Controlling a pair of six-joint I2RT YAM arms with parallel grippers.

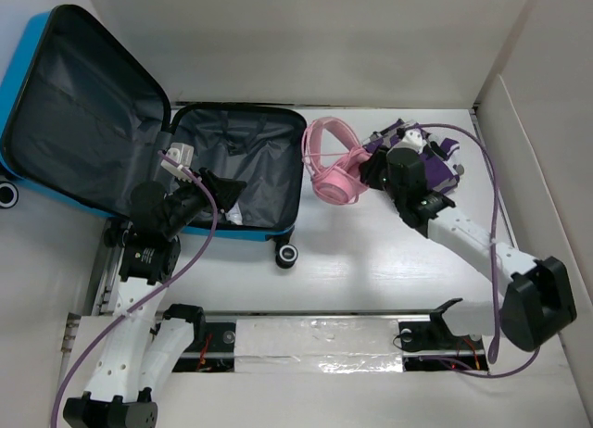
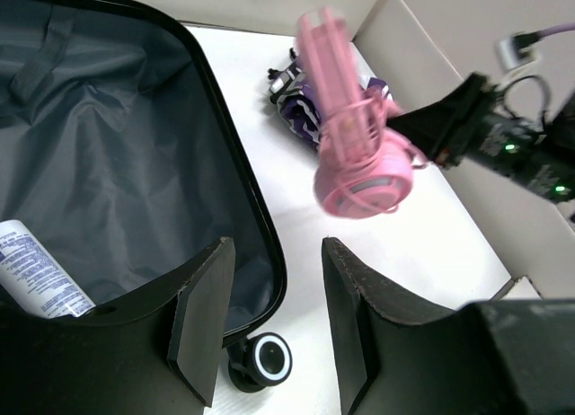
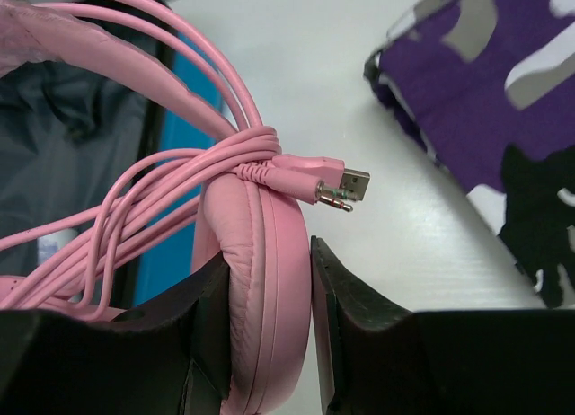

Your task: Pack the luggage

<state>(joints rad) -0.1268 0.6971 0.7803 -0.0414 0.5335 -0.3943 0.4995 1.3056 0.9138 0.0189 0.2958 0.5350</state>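
The left fingers (image 1: pixel 220 185) stand parted and grasp nothing. They hover over the near part of the luggage (image 1: pixel 264 155), and the left wrist view shows only its rim and the desk (image 1: pixel 371 261) between them. The luggage lies open at the left of the desk, with its grey-lined base flat and its lid propped toward the far left corner. A white bottle (image 2: pixel 36 271) lies in the base.

Just right of the luggage are the pink headphones (image 1: pixel 334 169). The right fingers (image 1: pixel 371 171) are clenched on one ear cushion, one finger on each face. The bundled cable (image 3: pixel 162 208) hangs in loose loops. It cannot be told whether the headphones are clear of the desk.

The step in hand appears to be moving the headphones into the base.

1. Raise the headphones until the lower cup and the cable loops can pass above the black rim.
2. Carry them left, keeping clear of the left fingers.
3. Lower them onto bare lining beside the bottle.
4. Release only once they are supported.

Caution: the cushion is soft and may slip, and the loops may snag the rim.

A purple patterned item (image 1: pixel 435 159) lies at the right, unpacked.
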